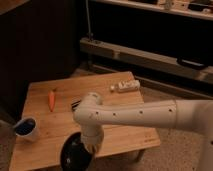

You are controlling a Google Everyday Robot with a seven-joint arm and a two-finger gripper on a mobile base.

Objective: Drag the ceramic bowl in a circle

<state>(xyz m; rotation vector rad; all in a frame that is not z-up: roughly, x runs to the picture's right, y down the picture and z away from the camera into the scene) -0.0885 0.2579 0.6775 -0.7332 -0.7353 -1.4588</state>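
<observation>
Down at the near edge of the wooden table [125, 132], the white gripper [91, 146] sits at the wide, round black ceramic bowl [73, 153]. Left of it stands a small white cup [26, 128]; an orange carrot [51, 99] lies beyond.

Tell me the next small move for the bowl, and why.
Probably sweep the ceramic bowl back up toward the table's middle, continuing the circle. It hangs from the gripper at the table's near edge, partly over it by the look of it. The gripper is down at the bowl's right rim, the arm covering it.
</observation>
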